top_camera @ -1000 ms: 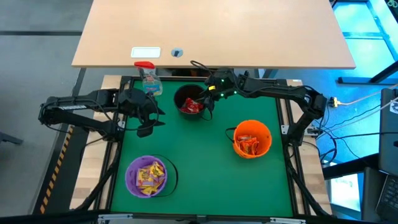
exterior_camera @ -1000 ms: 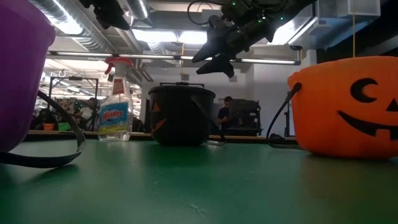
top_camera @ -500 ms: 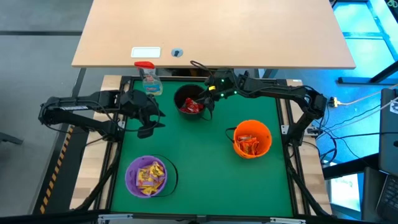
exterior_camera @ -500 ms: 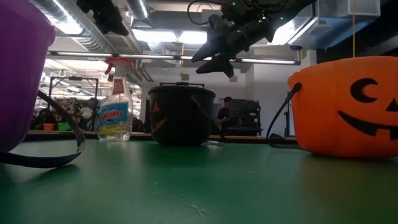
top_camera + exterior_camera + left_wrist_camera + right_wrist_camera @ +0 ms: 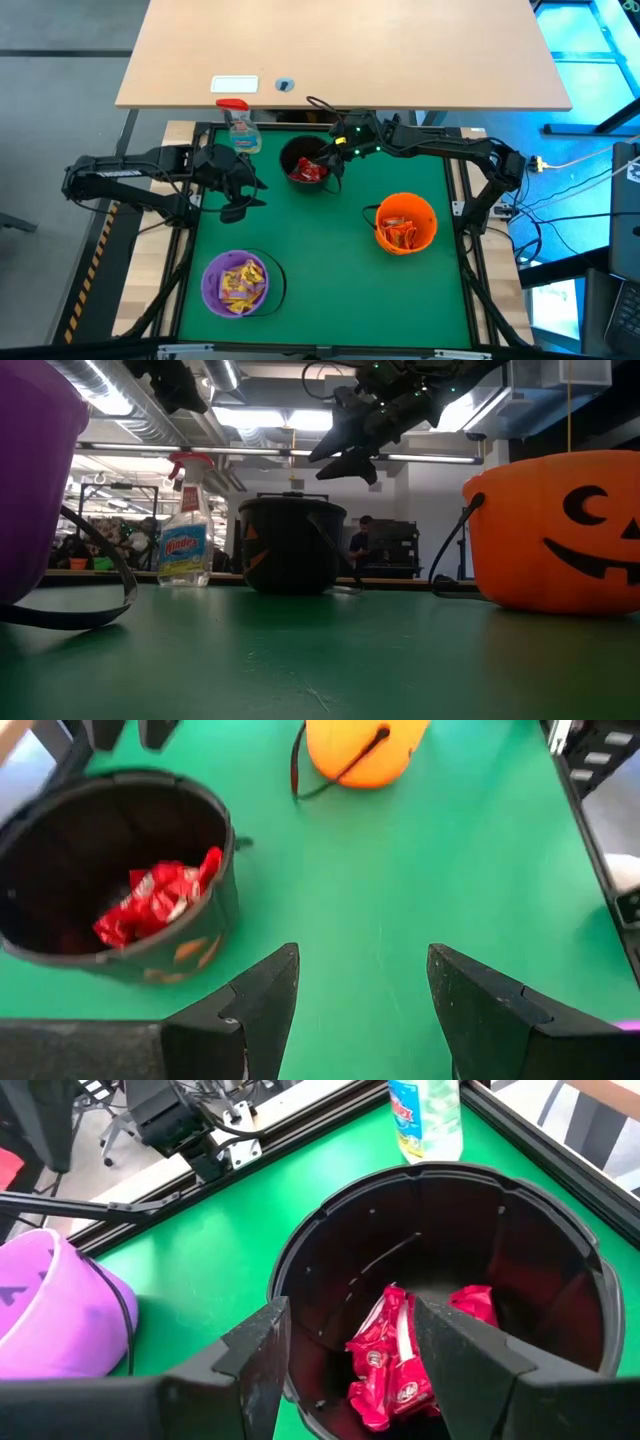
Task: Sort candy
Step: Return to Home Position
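Observation:
Red candy (image 5: 306,171) lies in the black bucket (image 5: 290,152) at the far middle; it also shows in the right wrist view (image 5: 400,1355) and the left wrist view (image 5: 155,902). Yellow candy (image 5: 240,283) lies in the purple bucket (image 5: 212,270) at the near left. Orange-red candy (image 5: 402,234) lies in the orange bucket (image 5: 424,213) at the right. My right gripper (image 5: 333,172) hangs open and empty above the black bucket's right rim (image 5: 350,1370). My left gripper (image 5: 243,200) is open and empty, above the mat left of the black bucket (image 5: 360,1010).
A clear spray bottle with a red top (image 5: 240,124) stands at the far left corner of the green mat (image 5: 330,270). The mat's middle is bare between the three buckets. The purple bucket's black handle (image 5: 90,585) lies on the mat.

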{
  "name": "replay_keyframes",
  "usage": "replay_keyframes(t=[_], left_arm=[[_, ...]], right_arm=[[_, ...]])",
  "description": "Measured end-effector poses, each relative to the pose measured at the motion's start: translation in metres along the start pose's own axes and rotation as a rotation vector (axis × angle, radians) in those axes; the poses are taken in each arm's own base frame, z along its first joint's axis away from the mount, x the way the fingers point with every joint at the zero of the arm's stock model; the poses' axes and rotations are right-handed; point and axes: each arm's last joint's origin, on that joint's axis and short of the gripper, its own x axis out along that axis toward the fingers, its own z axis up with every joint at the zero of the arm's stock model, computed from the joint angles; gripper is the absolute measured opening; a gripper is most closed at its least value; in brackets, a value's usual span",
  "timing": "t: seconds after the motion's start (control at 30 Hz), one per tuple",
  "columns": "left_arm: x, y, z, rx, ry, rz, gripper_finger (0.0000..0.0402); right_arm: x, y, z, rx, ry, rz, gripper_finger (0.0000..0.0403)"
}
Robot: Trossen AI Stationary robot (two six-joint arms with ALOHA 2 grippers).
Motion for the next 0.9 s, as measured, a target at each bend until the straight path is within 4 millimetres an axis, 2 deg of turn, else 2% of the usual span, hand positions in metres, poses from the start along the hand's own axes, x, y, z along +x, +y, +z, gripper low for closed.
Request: replay_keyframes(t=[0.2,0.9], left_arm=[[-0.0002,-0.0006,0.0068,0.006,-0.070,-0.006,0.0211],[-0.0002,-0.0005,0.0064,0.006,-0.066,-0.005,0.0211]], right_arm=[[0.0000,-0.0001,0.0001,0.000,0.000,-0.001,0.0209],[0.0000,-0.0002,0.0001,0.000,-0.001,-0.001,0.0209]])
